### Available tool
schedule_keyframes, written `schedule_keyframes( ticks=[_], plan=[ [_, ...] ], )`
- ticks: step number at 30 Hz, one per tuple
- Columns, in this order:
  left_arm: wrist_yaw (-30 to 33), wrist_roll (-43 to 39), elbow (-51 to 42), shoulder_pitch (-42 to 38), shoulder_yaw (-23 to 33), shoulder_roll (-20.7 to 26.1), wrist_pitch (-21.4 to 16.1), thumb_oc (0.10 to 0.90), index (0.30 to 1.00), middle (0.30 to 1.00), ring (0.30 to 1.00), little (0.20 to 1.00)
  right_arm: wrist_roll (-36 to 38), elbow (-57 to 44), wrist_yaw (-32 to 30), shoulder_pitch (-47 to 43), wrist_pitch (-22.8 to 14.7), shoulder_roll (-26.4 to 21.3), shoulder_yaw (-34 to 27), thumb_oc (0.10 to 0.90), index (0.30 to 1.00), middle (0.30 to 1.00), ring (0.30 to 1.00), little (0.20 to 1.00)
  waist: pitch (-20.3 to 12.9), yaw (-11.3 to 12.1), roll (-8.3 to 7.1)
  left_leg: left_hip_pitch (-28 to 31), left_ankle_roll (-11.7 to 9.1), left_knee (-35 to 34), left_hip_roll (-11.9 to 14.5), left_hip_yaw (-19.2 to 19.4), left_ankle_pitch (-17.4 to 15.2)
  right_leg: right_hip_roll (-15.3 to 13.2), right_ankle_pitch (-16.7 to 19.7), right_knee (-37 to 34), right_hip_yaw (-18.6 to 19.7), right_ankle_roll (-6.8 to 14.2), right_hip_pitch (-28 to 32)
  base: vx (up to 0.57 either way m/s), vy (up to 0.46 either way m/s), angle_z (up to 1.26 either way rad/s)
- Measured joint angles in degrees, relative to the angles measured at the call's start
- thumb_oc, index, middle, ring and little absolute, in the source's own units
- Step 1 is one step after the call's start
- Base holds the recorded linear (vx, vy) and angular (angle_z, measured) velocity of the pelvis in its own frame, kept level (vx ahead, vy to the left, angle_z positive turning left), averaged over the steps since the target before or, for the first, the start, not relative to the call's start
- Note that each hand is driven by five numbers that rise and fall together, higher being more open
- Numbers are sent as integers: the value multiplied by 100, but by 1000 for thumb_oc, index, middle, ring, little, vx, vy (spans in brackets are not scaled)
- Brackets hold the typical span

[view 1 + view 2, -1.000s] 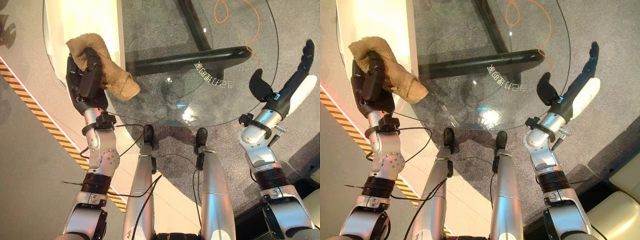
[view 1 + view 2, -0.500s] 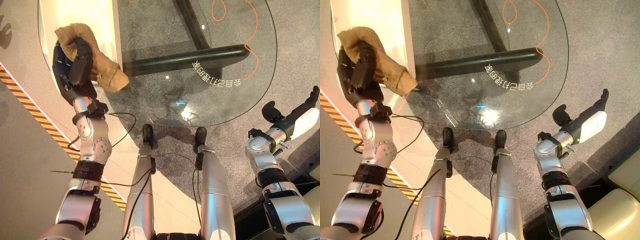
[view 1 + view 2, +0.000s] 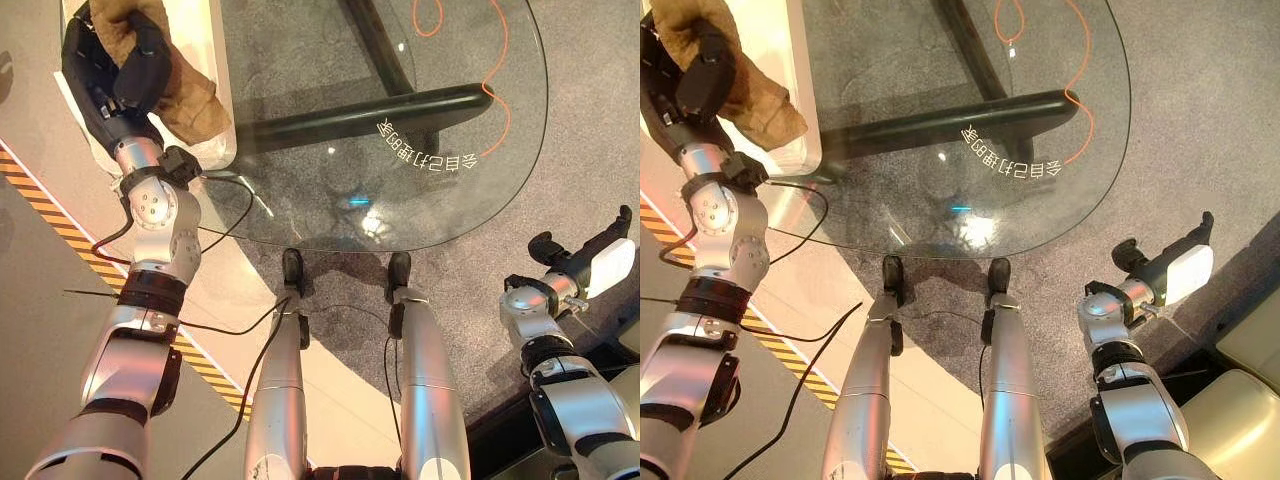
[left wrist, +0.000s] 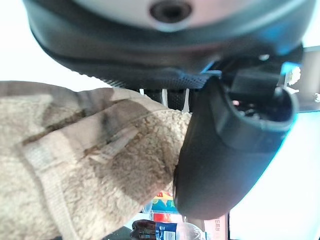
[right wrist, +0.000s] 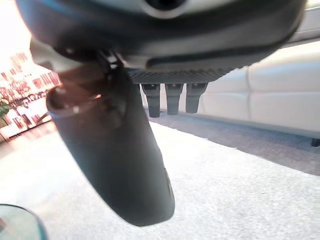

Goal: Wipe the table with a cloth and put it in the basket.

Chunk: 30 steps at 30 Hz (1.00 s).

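Your left hand [image 3: 112, 72], in the upper left of the frame, has its fingers and thumb curled round the tan cloth [image 3: 178, 82], which hangs bunched over a white bin [image 3: 222, 100] beside the glass table's [image 3: 470, 190] left edge. Your right hand [image 3: 592, 262] sits low at the right edge of the frame, off the table over grey carpet [image 3: 590, 120], fingers straight and holding nothing. An orange cord [image 3: 495, 70] loops on the glass.

Tan cloth [image 3: 185, 85] in dark left hand [image 3: 110, 75]; clear glass table [image 3: 300, 180]; grey carpet [image 3: 600, 100]; yellow-black striped floor tape [image 3: 60, 215].
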Motion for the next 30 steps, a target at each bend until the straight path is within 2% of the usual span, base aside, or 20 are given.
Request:
schedule_keyframes(
  ticks=[6, 11, 19, 23, 30],
  plan=[
    [405, 38, 824, -388, -375, 235, 161, 100, 300, 300, 300, 200, 124, 358, 591, -115, 1, 0, 265, 800, 900, 900, 900, 900, 0, -76, 0, -6, -1, -3, 12, 15, 0, 7, 0, 6, 9, 0, -16, 0, 0, 0],
    [673, 74, 1338, -609, -456, 254, 296, 100, 300, 300, 300, 200, 246, 543, 825, -82, 26, 3, 340, 800, 900, 900, 900, 900, 0, -111, 0, -16, -1, -4, 17, 27, 0, 12, 0, 14, 18, -1, -36, 3, 7, 0],
    [1143, 1361, 1820, -842, -856, 429, 1007, 100, 300, 300, 300, 200, 344, 533, 1032, -52, 107, 9, 548, 800, 900, 900, 900, 900, -1, -137, -3, -84, -1, -1, 33, 65, 1, 37, 7, 34, 65, -10, -143, 1, 8, -1],
    [1187, 1596, 2010, -1003, -968, 431, 1166, 100, 300, 300, 300, 200, 342, 523, 1071, -53, 119, 20, 751, 800, 900, 900, 900, 900, 0, -151, -12, -133, -7, -1, 33, 81, 4, 42, 9, 46, 90, -13, -205, 5, 24, -1],
    [1298, 1931, 2045, -1062, -1057, 523, 1330, 100, 300, 300, 300, 200, 340, 441, 1070, -73, 122, 31, 768, 800, 900, 900, 900, 900, 0, -257, -57, -214, -7, 1, 34, 98, 4, 47, 15, 47, 108, -13, -300, 4, 25, -1]
  ],
)
